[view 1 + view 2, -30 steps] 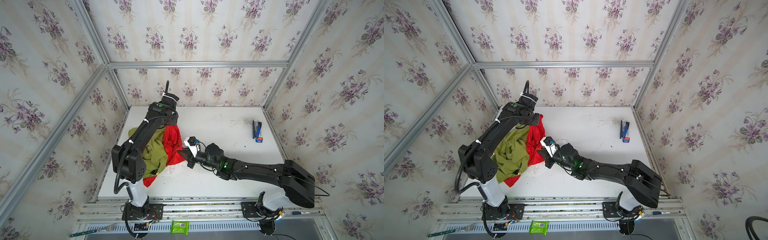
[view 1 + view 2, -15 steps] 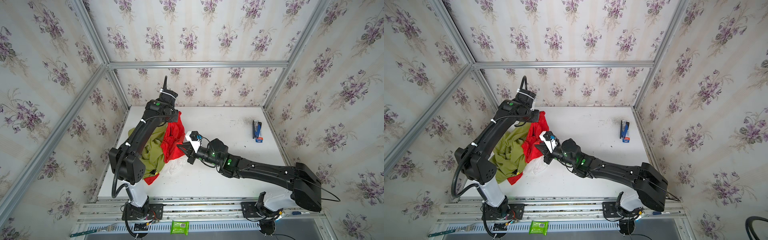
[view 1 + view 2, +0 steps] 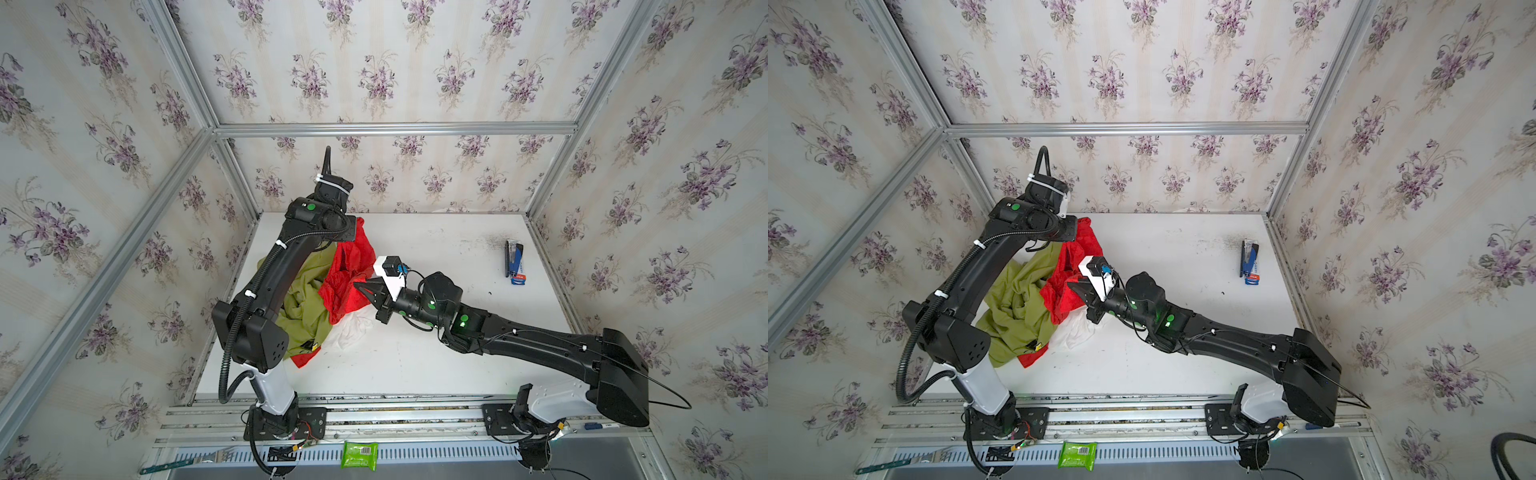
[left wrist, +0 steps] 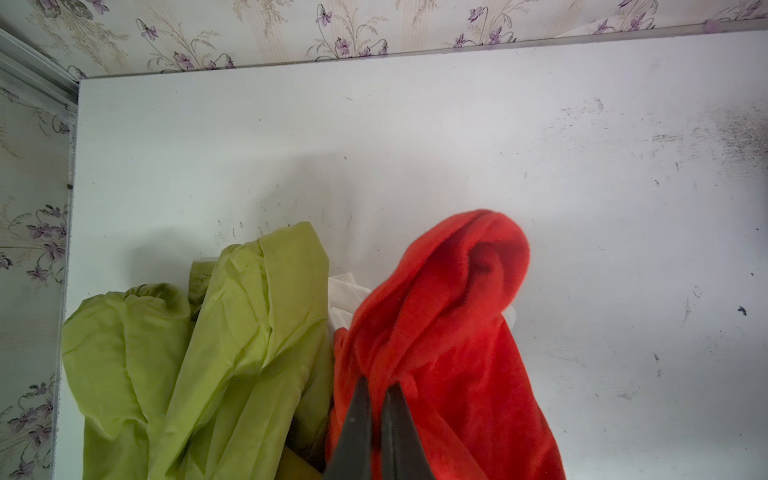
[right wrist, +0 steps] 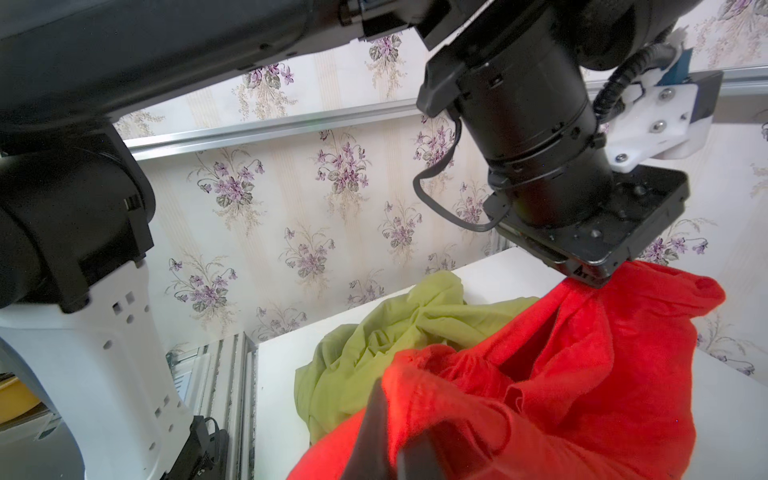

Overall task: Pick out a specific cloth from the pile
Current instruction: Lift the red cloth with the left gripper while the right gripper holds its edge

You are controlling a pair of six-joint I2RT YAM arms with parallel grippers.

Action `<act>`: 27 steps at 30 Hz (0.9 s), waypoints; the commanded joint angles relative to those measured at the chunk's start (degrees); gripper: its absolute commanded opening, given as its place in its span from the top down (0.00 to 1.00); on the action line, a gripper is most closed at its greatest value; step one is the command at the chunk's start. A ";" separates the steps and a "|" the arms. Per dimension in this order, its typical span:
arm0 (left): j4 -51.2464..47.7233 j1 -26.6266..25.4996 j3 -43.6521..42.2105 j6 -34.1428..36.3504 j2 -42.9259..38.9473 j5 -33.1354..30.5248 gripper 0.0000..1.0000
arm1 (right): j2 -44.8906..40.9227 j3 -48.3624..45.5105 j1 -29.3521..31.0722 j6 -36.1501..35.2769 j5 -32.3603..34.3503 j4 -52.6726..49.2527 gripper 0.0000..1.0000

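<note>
Pile [image 3: 316, 307] of cloths on the left part of the white table [image 3: 436, 365], seen in both top views. Olive-green cloth [image 3: 305, 299] is on the wall side and the white cloth [image 3: 349, 332] is at the near foot. The red cloth [image 3: 347, 270] is between and above them, drawn up to a peak under the wrist of the left arm [image 3: 291, 266]. One red corner pokes out at the pile's near edge. The left arm's finger ends are hidden from here. Right gripper [image 3: 360, 287] reaches in from the right, fingers pressed together to a point, tips against the red cloth's right edge. A dark blue stapler [image 3: 514, 259] lies well apart, near the right wall. A green packet [image 3: 359, 455] sits on the slotted strip in front of the base rails.

Left wrist view. Left gripper [image 4: 376, 399] is nearly closed, its two dark fingers [image 4: 359, 428] pinching a fold of the red cloth, which hangs over bare table. The olive-green cloth lies just beside it. A bit of white cloth shows between the two.

Right wrist view. The right gripper's fingers [image 5: 374, 432] are close together, with red fabric bunched over and between them. I read this as a pinch on the red cloth. Further along, the left gripper's black body holds the same cloth at its highest point. The cloth sags between the two grips. The olive-green cloth lies behind, on the table.
</note>
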 commanded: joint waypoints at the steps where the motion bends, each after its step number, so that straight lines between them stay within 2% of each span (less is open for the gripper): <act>1: 0.53 -0.01 0.58 -0.64 -0.70 0.87 1.00 | -0.89 0.52 0.08 -0.45 0.80 2.52 1.00; 27: 0.07 -0.86 5.68 -2.05 -2.88 5.31 1.00 | -4.82 1.32 0.07 -2.22 3.50 0.49 1.00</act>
